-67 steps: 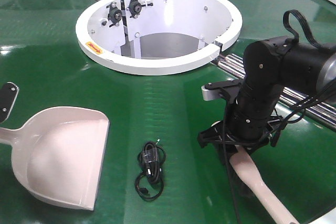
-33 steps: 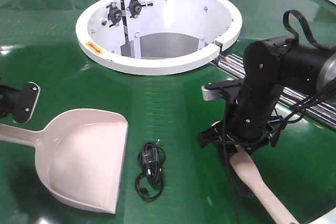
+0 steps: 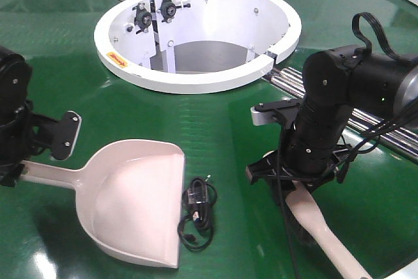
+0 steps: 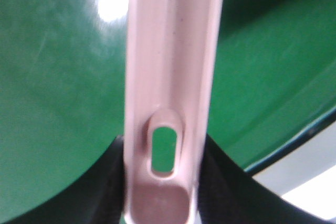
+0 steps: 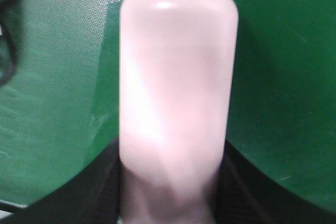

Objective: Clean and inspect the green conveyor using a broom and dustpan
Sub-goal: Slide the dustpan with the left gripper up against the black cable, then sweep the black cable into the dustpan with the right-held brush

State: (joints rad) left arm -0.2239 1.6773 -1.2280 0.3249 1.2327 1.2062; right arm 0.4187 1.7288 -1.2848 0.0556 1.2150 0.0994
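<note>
Since half a second ago my left arm has come further into the front view and has carried the dustpan (image 3: 134, 204) to the right, so that its wide lip now lies against the black cable (image 3: 198, 210), and the cable itself has shifted a little to the right. My right arm and the broom (image 3: 321, 228) have not moved. In the front view my left claw (image 3: 14, 171) is clenched on the end of the dustpan's handle at the left edge, and the scoop lies on the green conveyor (image 3: 215, 129) with the lip turned to the right. My right claw (image 3: 297, 184) points down at the right side and grasps the broom, whose pale body runs from it to the lower right corner. The white hub (image 3: 104, 47) stands behind, and the chrome rails (image 3: 375, 129) pass behind my right arm. In the left wrist view the handle of the dustpan (image 4: 168, 66) goes straight up between my two dark fingers (image 4: 100, 187), which press it from both sides; the hang hole (image 4: 163, 150) shows green belt through it. In the right wrist view the broom (image 5: 176, 77) fills the middle, held between my dark fingers (image 5: 97, 192), above the green belt, and a piece of the black cable (image 5: 6, 51) shows at the left edge.
</note>
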